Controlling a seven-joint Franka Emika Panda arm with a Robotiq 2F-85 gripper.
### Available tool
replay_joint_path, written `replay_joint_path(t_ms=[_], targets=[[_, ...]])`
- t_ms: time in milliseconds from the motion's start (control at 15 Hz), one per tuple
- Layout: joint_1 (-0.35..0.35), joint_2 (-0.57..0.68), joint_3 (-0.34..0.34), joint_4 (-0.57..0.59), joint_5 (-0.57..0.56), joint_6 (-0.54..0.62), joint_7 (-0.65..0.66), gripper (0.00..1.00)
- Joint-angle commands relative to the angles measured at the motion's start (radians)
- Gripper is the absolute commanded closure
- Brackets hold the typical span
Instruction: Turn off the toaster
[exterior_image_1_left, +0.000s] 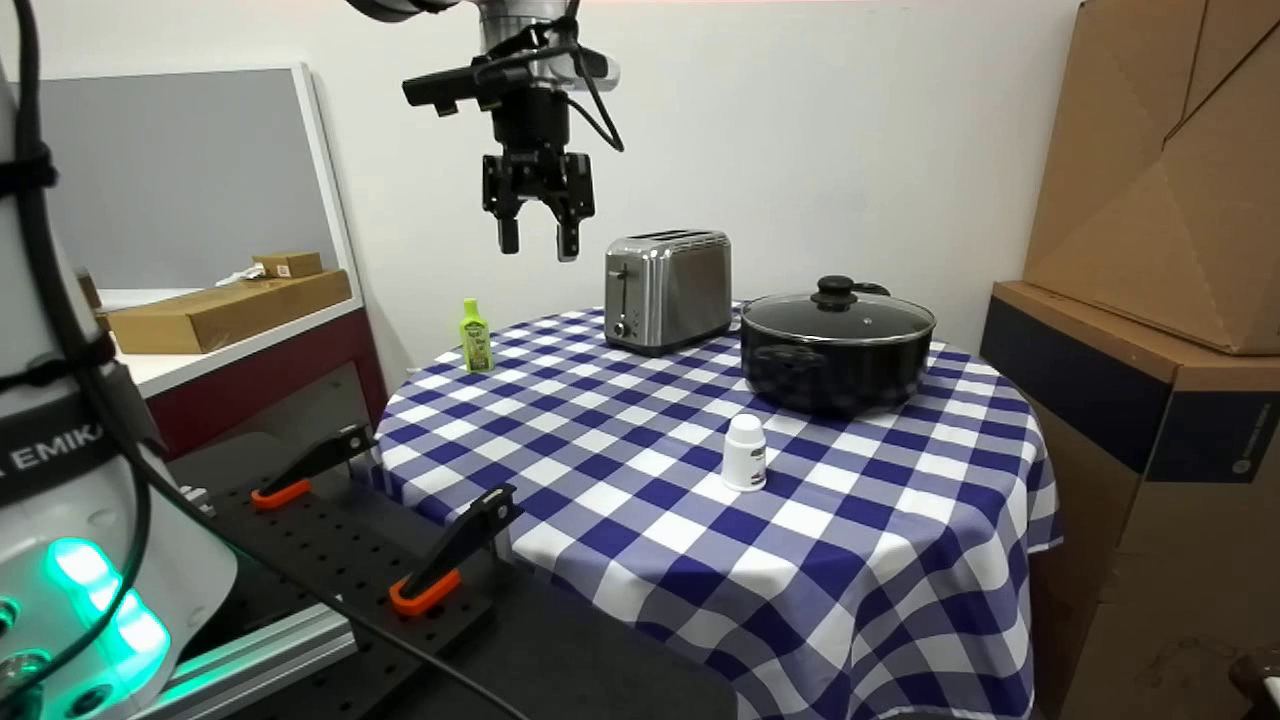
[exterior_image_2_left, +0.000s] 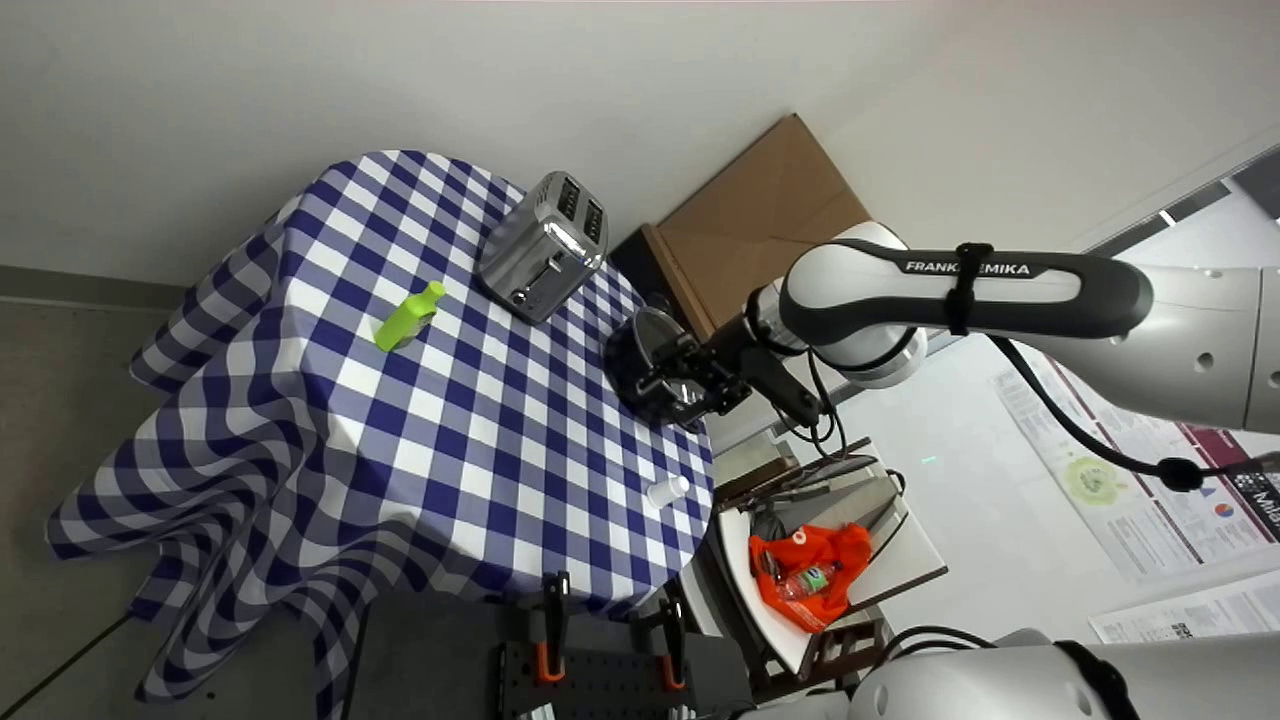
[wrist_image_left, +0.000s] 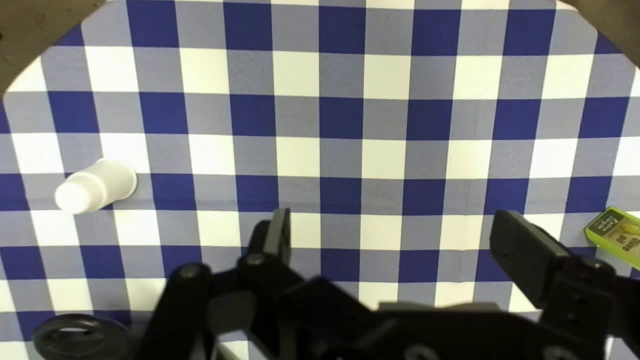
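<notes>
1. Hovering above the checked cloth (exterior_image_1_left: 620, 480), the gripper (exterior_image_1_left: 538, 240) grasps nothing; fingers (exterior_image_1_left: 568, 240) spread wide, presumably ready for either push or pinch.
2. Toaster (exterior_image_1_left: 668, 290) stands upright near the cloth's edge, lever (exterior_image_1_left: 620, 273) and dial (exterior_image_1_left: 621, 329) facing out over the cloth, probably for reach (running or not: can't tell).
3. Black pot (exterior_image_1_left: 838, 350) sits beside it, apart, likely limiting approach from that side.

Draped table (exterior_image_1_left: 590, 425), toaster (exterior_image_1_left: 667, 292), pot (exterior_image_1_left: 838, 355), two bottles (exterior_image_1_left: 476, 342) atop
</notes>
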Motion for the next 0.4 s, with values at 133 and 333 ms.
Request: replay_joint_path(t_ms=[133,333], targets=[[0.003,-0.044,-0.012,-0.026,-0.028,-0.007,0.065,0.00],[-0.002,-0.063,-0.011,-0.033,-0.035,-0.020,0.089,0.00]])
